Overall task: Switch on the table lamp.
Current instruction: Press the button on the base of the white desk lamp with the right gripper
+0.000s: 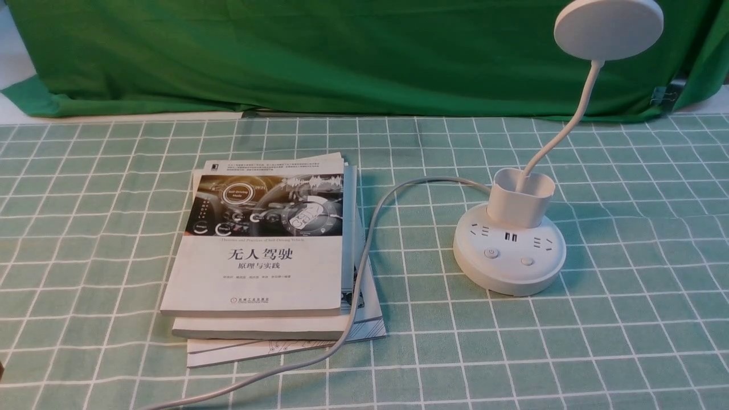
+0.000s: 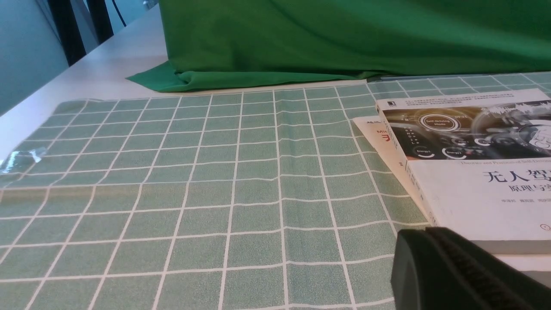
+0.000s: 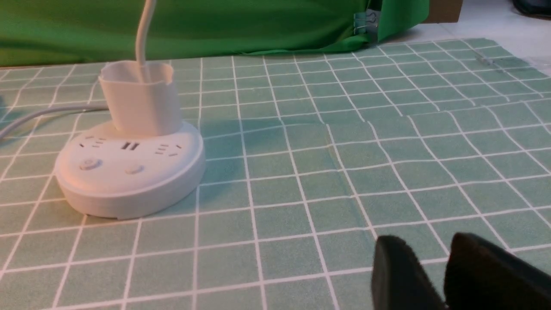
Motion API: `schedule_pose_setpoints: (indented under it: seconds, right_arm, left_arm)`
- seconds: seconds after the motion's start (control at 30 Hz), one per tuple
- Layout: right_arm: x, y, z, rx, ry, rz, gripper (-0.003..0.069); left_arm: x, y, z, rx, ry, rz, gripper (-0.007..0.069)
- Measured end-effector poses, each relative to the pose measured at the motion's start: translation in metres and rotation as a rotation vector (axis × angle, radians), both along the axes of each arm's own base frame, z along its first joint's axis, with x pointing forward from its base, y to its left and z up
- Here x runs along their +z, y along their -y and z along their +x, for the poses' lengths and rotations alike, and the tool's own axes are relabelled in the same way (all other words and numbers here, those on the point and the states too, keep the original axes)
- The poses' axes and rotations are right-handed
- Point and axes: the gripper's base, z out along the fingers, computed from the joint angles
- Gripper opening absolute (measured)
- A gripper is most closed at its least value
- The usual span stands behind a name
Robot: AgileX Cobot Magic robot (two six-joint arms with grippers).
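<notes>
The white table lamp point(image 1: 510, 256) stands on the right of the checked cloth, with its disc head point(image 1: 608, 28) up on a thin neck. Two round buttons point(image 1: 491, 253) sit on the front of its base. No light shows from the head. Neither gripper appears in the front view. In the right wrist view my right gripper point(image 3: 428, 242) is low over the cloth, open and empty, well to the side of the lamp base point(image 3: 129, 172). My left gripper point(image 2: 424, 232) is shut with nothing in it, beside the near corner of the books.
A stack of books point(image 1: 267, 250) lies left of the lamp. The lamp's grey cord point(image 1: 364, 256) runs over the books' right edge toward the table front. A green backdrop cloth point(image 1: 342, 57) hangs along the far side.
</notes>
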Motion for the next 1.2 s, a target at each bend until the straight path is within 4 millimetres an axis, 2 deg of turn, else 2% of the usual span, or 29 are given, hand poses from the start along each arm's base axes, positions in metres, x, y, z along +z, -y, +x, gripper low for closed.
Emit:
schedule_pose_setpoints:
  seconds: [0.37, 0.5, 0.53, 0.57, 0.6, 0.63, 0.67, 0.73, 1.0, 1.2]
  right_arm:
    - [0.005, -0.001, 0.001, 0.003, 0.053, 0.03, 0.0239]
    - [0.009, -0.002, 0.001, -0.024, 0.1, 0.313, 0.0239]
    - [0.01, -0.003, 0.001, -0.035, 0.115, 0.46, 0.0239]
    - [0.013, -0.004, 0.002, -0.052, 0.138, 0.708, 0.0239]
    - [0.013, -0.004, 0.002, -0.054, 0.14, 0.743, 0.0239]
    - [0.014, -0.004, 0.002, -0.066, 0.151, 0.902, 0.0239]
    - [0.015, -0.004, 0.002, -0.073, 0.155, 0.992, 0.0239]
    - [0.015, -0.004, 0.002, -0.078, 0.156, 1.055, 0.0239]
    - [0.016, -0.004, 0.002, -0.063, 0.163, 0.954, 0.0239]
    - [0.016, -0.005, 0.002, -0.02, 0.164, 0.691, 0.0237]
  left_arm:
    - [0.0, 0.0, 0.0, 0.0, 0.0, -0.006, 0.0021]
    - [0.0, 0.0, 0.0, 0.0, 0.0, -0.006, 0.0021]
    - [0.0, 0.0, 0.0, 0.0, 0.0, 0.0, 0.0021]
    - [0.0, 0.0, 0.0, 0.0, 0.0, -0.006, 0.0021]
    - [0.0, 0.0, 0.0, 0.0, 0.0, -0.006, 0.0021]
    - [0.0, 0.0, 0.0, 0.0, 0.0, -0.006, 0.0021]
    - [0.0, 0.0, 0.0, 0.0, 0.0, 0.0, 0.0021]
    - [0.0, 0.0, 0.0, 0.0, 0.0, 0.0, 0.0021]
    - [0.0, 0.0, 0.0, 0.0, 0.0, 0.0, 0.0021]
    - [0.0, 0.0, 0.0, 0.0, 0.0, -0.006, 0.0021]
